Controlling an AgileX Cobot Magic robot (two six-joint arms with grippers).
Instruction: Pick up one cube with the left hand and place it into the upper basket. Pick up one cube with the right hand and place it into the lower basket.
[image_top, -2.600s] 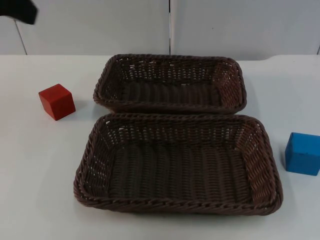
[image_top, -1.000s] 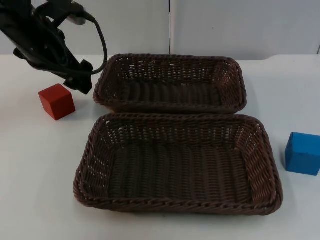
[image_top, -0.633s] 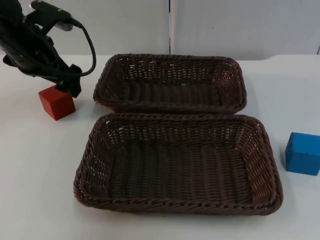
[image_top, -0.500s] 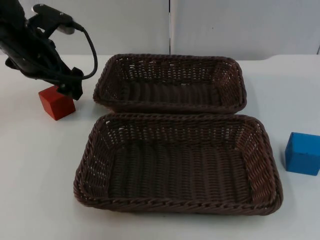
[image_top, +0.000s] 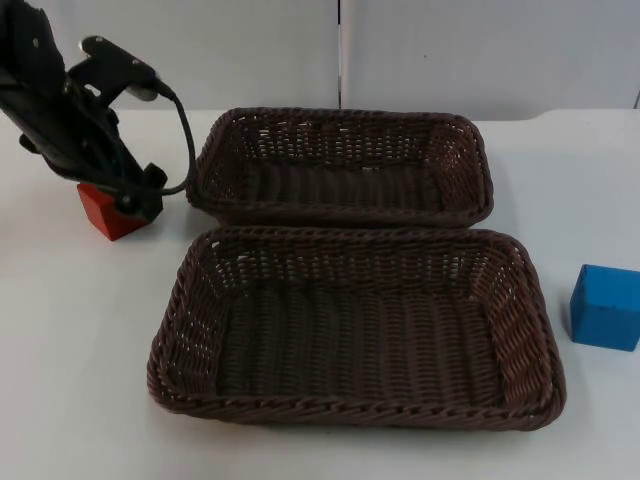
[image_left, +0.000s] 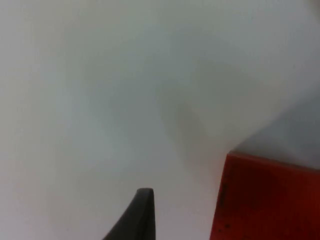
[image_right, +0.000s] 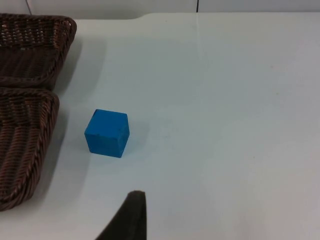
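white table (image_top: 80, 330): left claw (image_top: 128, 200) tilted down over red cube (image_top: 105, 212).

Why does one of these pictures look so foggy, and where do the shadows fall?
Left wrist view: soft and out of focus, the red cube so close that its edges smear, with a faint grey shadow on the white table. Right wrist view: crisp, the blue cube casting only a pale shadow. Top view: even light without glare, darkest inside the upper basket and lower basket; the left gripper is at the red cube.
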